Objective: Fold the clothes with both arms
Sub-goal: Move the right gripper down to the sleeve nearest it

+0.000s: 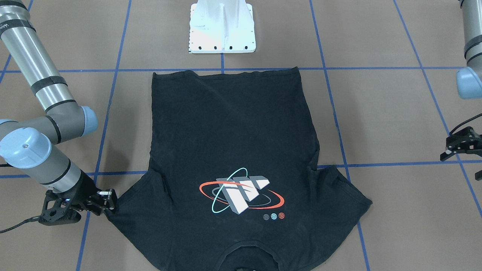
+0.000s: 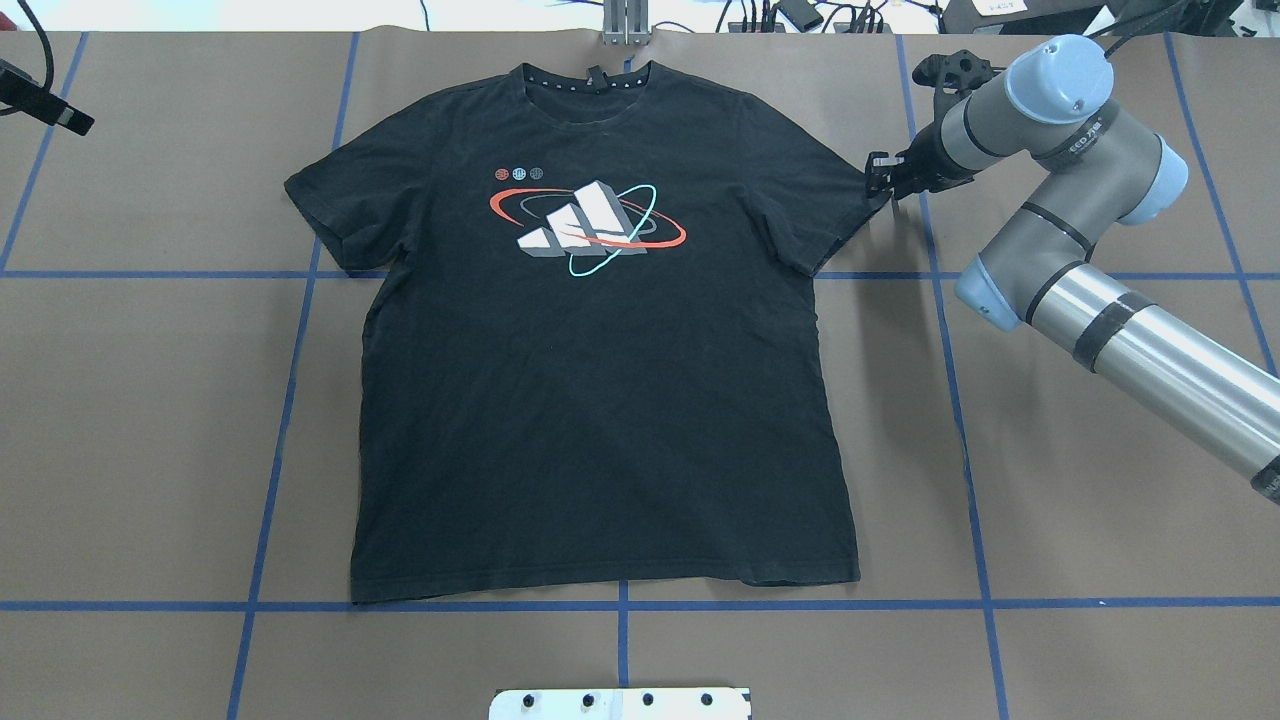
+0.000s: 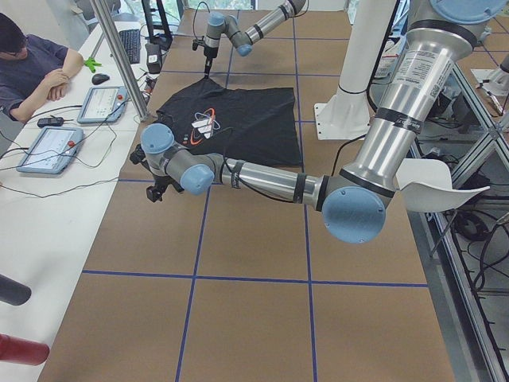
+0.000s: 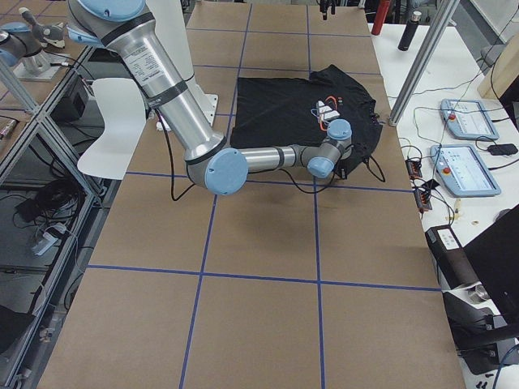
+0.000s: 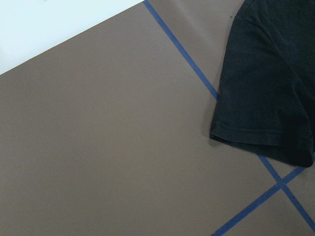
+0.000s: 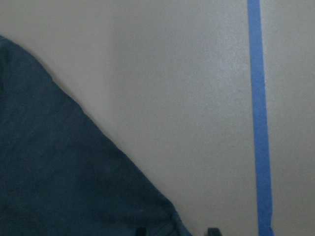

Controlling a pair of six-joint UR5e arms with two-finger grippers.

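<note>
Table point(image 2: 150, 400): flat brown matte sheet with a grid of blue tape lines.

Shirt point(image 2: 600, 400) lies mid-table, spread flat, print up. I read its long axis as running straight away from the robot, with the hem nearest the base point(image 1: 222, 30) and the collar at the far edge. Sleeves are out to both sides. The cloth is black, matte and soft, with light wrinkles.

Right arm point(image 2: 1150, 350) is a silver tube with pale blue caps, and it reaches to the robot's-right sleeve. Left arm point(image 1: 472, 34) is the same build and stands well off the other sleeve.

Base is a white square plate with bolt holes.

Right gripper point(image 2: 880, 182) is low at the sleeve tip. On its wrist cam I see the two fingertips apart with the sleeve edge between them, not clamped.

Left gripper point(image 1: 450, 149) is above bare table. The jaws are wide apart.

Print point(image 2: 588, 222): white-grey slanted blocks with red and cyan oval rings.
</note>
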